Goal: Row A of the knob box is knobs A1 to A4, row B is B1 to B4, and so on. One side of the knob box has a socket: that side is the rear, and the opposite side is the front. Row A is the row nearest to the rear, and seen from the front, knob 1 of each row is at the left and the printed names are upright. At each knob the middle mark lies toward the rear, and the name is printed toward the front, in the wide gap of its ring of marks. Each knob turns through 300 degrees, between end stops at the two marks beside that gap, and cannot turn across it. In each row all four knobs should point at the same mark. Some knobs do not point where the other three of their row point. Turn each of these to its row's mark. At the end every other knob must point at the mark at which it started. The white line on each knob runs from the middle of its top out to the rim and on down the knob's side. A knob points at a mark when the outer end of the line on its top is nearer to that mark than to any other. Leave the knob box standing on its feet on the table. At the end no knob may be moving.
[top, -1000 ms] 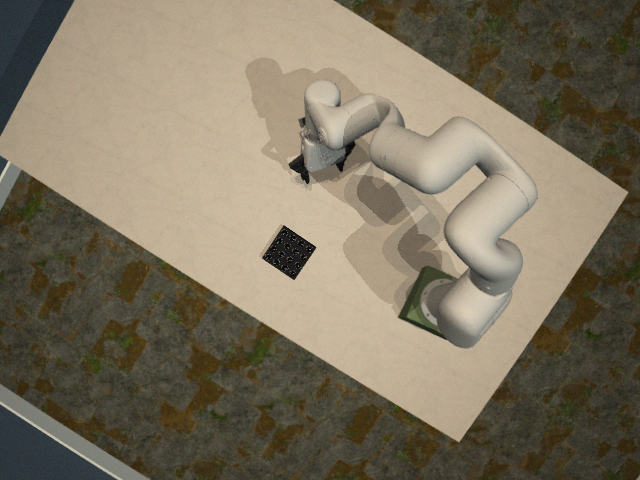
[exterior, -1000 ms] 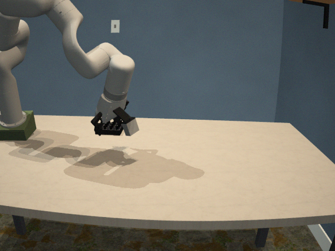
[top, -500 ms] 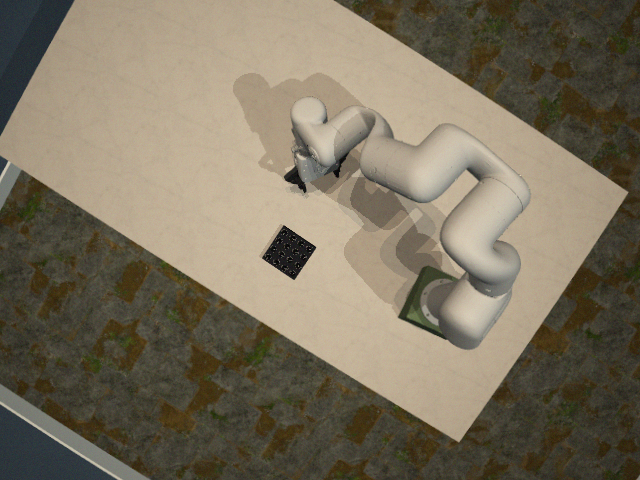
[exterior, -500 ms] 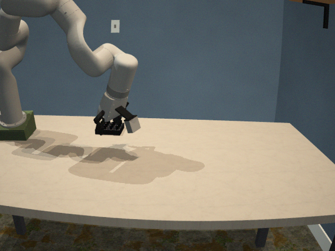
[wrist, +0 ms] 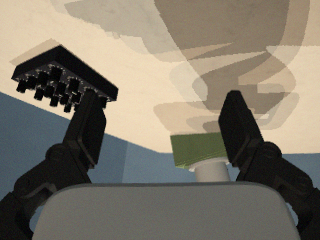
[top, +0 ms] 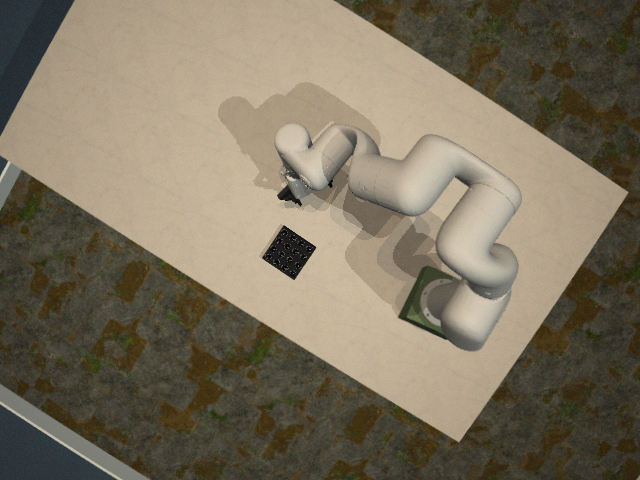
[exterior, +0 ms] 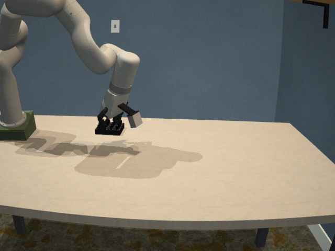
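Gripper: the gripper (wrist: 160, 127) is spread as wide as it goes, nothing between the black fingers, just air and table behind them.

Where it hangs: from above it's over bare table, off to one side of the knob box (top: 288, 252) and clearly apart from it, not above any knob. From the side view it sits up off the surface, tilted a bit rather than pointing straight down.

Knob box: small black square, flat on the table (top: 129, 103), roughly mid-table and near the long edge, with the arm's green base (top: 413, 304) further along that same side. In the wrist view it shows up past the one finger, rows of little black knobs sticking up.

Knob pointers: honestly too tiny to read, can't tell where any white line aims, or which side has the socket.

Arm: the white arm (top: 423, 180) snakes out from the base in a big S and folds down at the wrist.

Shadows: big overlapping arm shadows on the table under and beside the gripper.
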Motion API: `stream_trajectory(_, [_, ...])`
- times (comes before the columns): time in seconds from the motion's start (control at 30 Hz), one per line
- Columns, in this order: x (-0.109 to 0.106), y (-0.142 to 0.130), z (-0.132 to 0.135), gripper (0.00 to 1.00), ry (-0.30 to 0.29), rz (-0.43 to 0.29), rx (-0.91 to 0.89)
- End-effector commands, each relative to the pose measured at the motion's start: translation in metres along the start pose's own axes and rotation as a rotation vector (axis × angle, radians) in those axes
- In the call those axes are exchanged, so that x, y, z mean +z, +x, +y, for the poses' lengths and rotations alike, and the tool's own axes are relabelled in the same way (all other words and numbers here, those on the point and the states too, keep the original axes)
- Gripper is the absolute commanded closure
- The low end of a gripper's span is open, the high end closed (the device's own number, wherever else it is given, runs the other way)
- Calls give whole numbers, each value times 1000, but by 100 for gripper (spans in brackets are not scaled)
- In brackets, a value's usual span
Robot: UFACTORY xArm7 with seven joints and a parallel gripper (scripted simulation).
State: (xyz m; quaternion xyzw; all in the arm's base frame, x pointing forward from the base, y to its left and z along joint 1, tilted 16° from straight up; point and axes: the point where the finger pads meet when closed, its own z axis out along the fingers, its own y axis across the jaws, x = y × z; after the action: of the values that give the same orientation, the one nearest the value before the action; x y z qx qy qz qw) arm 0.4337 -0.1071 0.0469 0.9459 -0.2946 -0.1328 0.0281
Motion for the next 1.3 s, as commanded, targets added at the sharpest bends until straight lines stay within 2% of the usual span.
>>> stream_trajectory(0.0, [13,-13,-32,0,-87,82,-83])
stream_trajectory(0.5, [13,-13,-33,0,-90,85,-86])
stream_trajectory(0.57, [25,-29,-64,0,-147,166,-171])
stream_trajectory(1.07, [25,-29,-64,0,-147,166,-171])
stream_trajectory(1.13, [34,-45,-92,0,-177,237,-251])
stream_trajectory(1.27, [34,-45,-92,0,-177,237,-252])
